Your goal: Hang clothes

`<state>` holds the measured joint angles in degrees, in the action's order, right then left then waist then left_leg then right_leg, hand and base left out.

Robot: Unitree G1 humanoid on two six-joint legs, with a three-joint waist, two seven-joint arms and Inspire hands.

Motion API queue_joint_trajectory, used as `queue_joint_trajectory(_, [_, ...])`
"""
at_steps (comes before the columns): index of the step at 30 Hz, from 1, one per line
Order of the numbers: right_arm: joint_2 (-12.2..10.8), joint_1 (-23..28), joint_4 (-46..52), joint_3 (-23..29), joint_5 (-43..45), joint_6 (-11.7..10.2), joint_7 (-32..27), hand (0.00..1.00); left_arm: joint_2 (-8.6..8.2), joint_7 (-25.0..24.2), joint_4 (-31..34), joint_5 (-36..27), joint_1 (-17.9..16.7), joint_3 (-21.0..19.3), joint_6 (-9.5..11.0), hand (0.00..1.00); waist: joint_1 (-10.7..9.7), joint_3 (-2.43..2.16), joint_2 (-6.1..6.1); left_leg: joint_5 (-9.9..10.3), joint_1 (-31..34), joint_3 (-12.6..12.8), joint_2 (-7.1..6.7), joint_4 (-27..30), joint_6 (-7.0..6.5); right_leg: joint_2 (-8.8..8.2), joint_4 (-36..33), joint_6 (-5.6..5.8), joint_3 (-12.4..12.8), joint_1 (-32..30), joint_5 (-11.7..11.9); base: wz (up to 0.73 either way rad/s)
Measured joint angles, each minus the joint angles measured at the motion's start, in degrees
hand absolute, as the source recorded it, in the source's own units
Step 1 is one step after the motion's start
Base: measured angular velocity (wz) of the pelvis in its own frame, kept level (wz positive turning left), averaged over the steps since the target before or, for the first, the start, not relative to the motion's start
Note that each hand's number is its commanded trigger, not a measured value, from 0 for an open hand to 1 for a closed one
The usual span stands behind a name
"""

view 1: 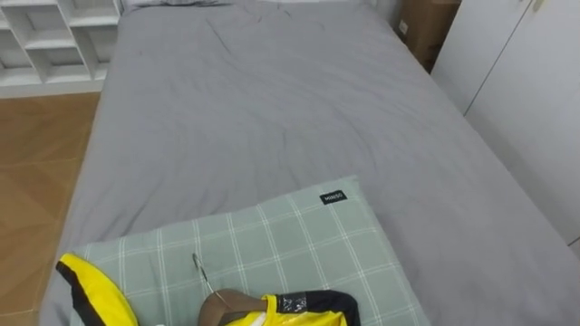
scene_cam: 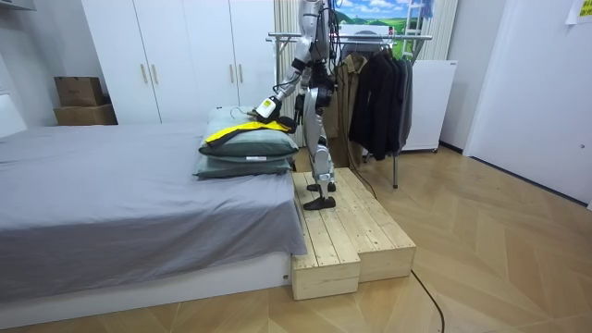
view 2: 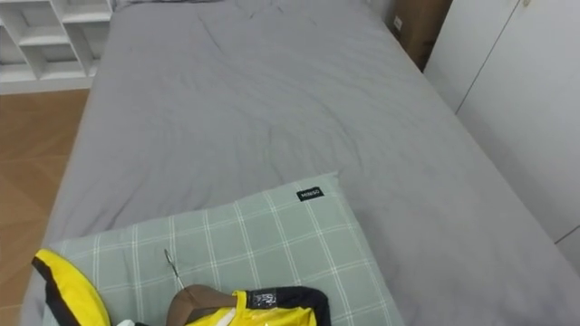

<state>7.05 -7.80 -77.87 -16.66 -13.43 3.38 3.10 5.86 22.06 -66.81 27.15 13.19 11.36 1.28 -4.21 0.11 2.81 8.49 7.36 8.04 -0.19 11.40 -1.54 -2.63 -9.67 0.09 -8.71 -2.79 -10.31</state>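
The robot stands upright on a low wooden platform (scene_cam: 347, 231) at the end of the bed (view 1: 272, 109), facing it, with a clothes rack (scene_cam: 370, 39) of dark garments (scene_cam: 379, 92) just behind it. The yellow and black jacket (view 1: 91, 288) lies on top of the green checked pillow (view 1: 272, 235), which rests on a second pillow (scene_cam: 242, 168) on the grey sheet. The jacket's collar sits on a wooden hanger (view 1: 231, 303), whose thin metal hook (view 1: 204, 276) lies flat on the pillow and points up the bed. In the room view the arm nearer the camera, the robot's left, reaches forward and down, and the left hand (scene_cam: 265, 107) is at the jacket's near edge; I cannot tell whether it is grasping the cloth or released. White shelves (view 1: 54, 41) stand past the bed's far left corner, a cardboard box (view 1: 426, 27) and white wardrobe doors (view 1: 526, 81) along its right.
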Motion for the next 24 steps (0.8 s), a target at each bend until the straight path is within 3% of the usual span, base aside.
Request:
queue_joint_trajectory(8, [0.51, 0.49, -0.03, 1.09, -0.18, -1.63, -0.03, 0.00, 0.06, 0.39, 1.24, 0.01, -0.32, 0.04, 0.14, 1.00, -0.29, 0.30, -1.11, 0.00, -1.01, -0.51, -0.08, 0.04, 0.00, -0.09, 0.10, 0.00, -0.79, 1.39, 0.00, 0.04])
queue_joint_trajectory(15, [2.14, 2.64, 0.22, 2.01, 0.00, -3.30, -0.61, 0.00, 0.92, 2.14, 9.20, -0.06, -3.18, 0.03, 1.02, 1.00, -0.33, 0.16, -2.92, 0.01, -3.37, -1.15, -0.26, -0.10, 0.00, -0.19, 0.32, 0.02, -0.97, 4.06, -0.01, 0.04])
queue_joint_trajectory(22, [2.28, 4.00, 0.01, 5.80, -0.33, -3.27, -0.82, 0.00, 1.64, 2.30, 13.30, -0.01, -4.42, -0.46, 1.18, 1.00, -0.47, 0.12, -3.01, 0.01, -4.14, -2.31, -0.51, -0.14, 0.00, -0.18, 0.90, 0.02, -1.56, 5.31, -0.02, 0.05])
queue_joint_trajectory(24, [2.28, 4.72, 0.24, 6.87, -0.26, -3.29, -0.84, 0.00, 1.80, 2.33, 17.16, 0.04, -4.78, -1.09, 0.83, 1.00, -0.49, 0.12, -3.03, 0.01, -4.26, -2.49, -0.57, -0.01, 0.00, -0.19, 1.08, 0.02, -1.69, 5.69, -0.01, 0.05])
